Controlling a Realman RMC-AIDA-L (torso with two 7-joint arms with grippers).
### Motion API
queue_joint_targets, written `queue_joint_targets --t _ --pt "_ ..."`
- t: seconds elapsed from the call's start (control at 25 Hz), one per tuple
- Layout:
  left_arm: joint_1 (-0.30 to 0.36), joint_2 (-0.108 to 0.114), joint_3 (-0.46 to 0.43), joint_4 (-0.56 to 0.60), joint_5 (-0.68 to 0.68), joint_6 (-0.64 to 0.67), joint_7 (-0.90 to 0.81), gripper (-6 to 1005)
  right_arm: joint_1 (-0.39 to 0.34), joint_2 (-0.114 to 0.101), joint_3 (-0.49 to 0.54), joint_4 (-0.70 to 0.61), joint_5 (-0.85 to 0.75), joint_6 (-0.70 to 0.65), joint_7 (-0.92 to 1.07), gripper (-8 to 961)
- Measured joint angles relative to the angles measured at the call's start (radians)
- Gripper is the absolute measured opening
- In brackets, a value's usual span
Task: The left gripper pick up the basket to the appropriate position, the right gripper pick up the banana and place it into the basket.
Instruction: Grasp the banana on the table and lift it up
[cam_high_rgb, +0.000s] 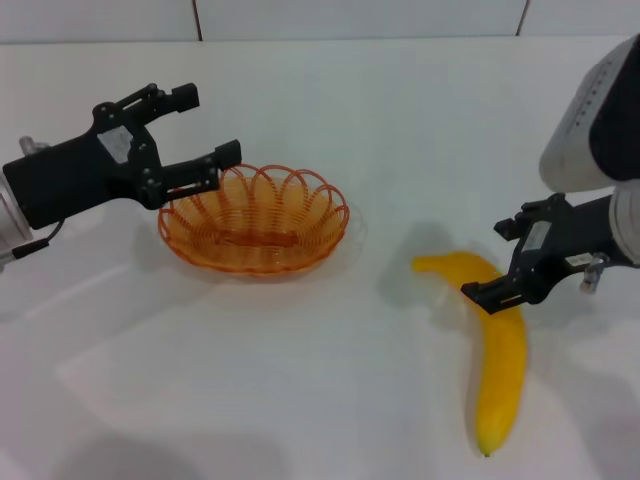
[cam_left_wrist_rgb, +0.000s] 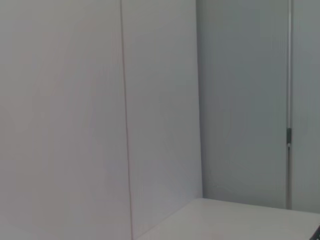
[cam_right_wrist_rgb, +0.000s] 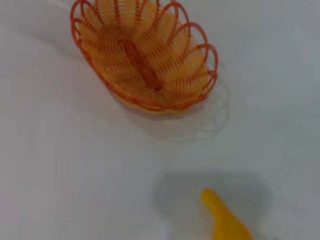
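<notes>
Basket step looks done or nearly: left gripper (cam_high_rgb: 205, 128) is spread open over the basket's (cam_high_rgb: 254, 221) rim, lower finger touching it or clear above it; can't tell which. Basket sits empty on the worktop (cam_high_rgb: 300, 380). Right gripper (cam_high_rgb: 505, 262) straddles the banana (cam_high_rgb: 497, 345) near its stem end, not visibly clamped. Next: close on the banana, lift, carry it over the basket.

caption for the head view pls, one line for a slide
Left gripper open over the orange basket's rim; right gripper open over the banana on the white table.
</notes>
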Motion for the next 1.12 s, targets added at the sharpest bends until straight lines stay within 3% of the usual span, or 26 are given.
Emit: queue_joint_targets --t 0.48,0.88,1.12 --pt "0.012 -0.006 0.113 -0.033 0.004 0.004 0.168 892 0.029 -0.002 -0.010 0.072 0.007 0.037 -0.006 866" --pt "0.010 -0.008 0.353 -0.053 0.001 -0.003 0.219 893 0.036 -0.002 -0.017 0.084 0.008 0.039 -0.007 865" --pt "0.012 -0.009 0.413 -0.079 0.000 -0.004 0.276 893 0.040 -0.001 -0.026 0.118 0.011 0.058 -0.006 864"
